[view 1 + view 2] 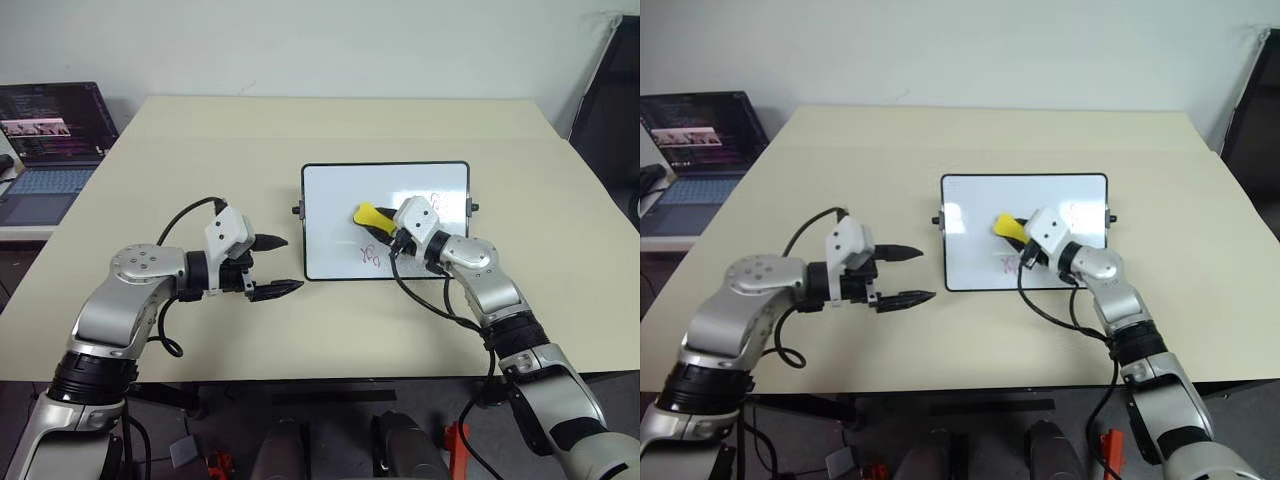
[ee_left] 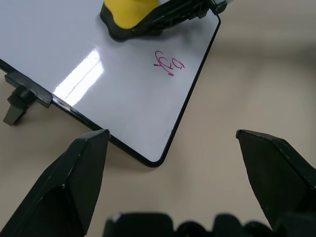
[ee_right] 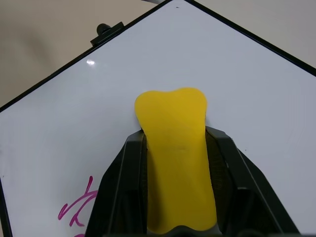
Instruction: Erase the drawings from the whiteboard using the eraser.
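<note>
The whiteboard (image 1: 330, 210), white with a thin black frame, lies flat on the middle of the table. Red-purple drawings show on it: one scribble near its front edge (image 1: 368, 255) and a fainter one by its right side (image 1: 435, 200). My right gripper (image 1: 380, 222) reaches over the board from the right, shut on the yellow eraser (image 1: 366, 214). In the right wrist view the eraser (image 3: 173, 148) sits between the black fingers (image 3: 121, 182) above the board surface. My left gripper (image 1: 290, 264) is open, just left of the board's front left corner (image 2: 155, 163), holding nothing.
An open laptop (image 1: 50, 140) stands on a side surface at the far left. The beige table (image 1: 200, 150) stretches all around the board. A dark object (image 1: 612, 110) stands beyond the table's right edge.
</note>
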{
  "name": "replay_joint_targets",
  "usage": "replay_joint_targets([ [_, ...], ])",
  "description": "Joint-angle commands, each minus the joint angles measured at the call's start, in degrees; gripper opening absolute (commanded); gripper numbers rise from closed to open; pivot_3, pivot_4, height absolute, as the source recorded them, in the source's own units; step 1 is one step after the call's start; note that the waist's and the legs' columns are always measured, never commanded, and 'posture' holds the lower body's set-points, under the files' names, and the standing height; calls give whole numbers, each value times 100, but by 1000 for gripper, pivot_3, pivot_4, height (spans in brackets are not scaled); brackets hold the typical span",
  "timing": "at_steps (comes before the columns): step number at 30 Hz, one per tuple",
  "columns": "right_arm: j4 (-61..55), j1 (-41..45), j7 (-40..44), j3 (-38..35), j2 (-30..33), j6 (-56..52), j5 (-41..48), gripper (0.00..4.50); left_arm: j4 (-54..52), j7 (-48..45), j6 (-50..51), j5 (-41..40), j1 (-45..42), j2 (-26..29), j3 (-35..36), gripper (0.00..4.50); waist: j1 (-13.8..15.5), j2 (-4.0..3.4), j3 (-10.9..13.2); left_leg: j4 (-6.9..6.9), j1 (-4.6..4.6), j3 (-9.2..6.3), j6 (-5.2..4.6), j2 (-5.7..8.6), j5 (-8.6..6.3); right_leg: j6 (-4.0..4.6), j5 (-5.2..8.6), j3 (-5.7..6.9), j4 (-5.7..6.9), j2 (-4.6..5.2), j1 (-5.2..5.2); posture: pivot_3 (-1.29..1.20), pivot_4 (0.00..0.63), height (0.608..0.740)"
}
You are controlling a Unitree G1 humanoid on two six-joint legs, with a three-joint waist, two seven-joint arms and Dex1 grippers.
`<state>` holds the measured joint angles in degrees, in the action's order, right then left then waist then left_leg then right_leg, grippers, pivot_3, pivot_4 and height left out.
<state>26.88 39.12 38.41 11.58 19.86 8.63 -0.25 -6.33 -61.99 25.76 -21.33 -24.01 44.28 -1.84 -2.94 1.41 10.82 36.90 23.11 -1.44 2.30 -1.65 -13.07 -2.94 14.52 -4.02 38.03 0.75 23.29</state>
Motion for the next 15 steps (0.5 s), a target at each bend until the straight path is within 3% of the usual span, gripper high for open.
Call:
replay_joint_targets([
  [1, 321, -126, 30, 179, 170, 408, -403, 1248, -174, -18, -57, -52, -7, 103, 185, 4500, -1, 1, -1, -1, -10, 2, 0, 0, 0, 0, 1, -2, 0, 0, -10, 0, 150, 740],
  [9, 261, -717, 660, 639, 388, 658, -647, 1248, -81, -47, -127, -38, -76, 130, 181, 4500, -31, 8, -9, 1, -24, 2, -1, -1, 1, -1, 0, -5, 11, -3, -15, 0, 150, 740],
  [15, 82, -780, 767, 457, 433, 561, -504, 1248, 11, -82, -183, -19, -152, 109, 149, 4500, -31, 9, -10, 7, -27, 2, -4, -1, 7, -19, -1, -6, 12, -3, -18, 0, 150, 740],
])
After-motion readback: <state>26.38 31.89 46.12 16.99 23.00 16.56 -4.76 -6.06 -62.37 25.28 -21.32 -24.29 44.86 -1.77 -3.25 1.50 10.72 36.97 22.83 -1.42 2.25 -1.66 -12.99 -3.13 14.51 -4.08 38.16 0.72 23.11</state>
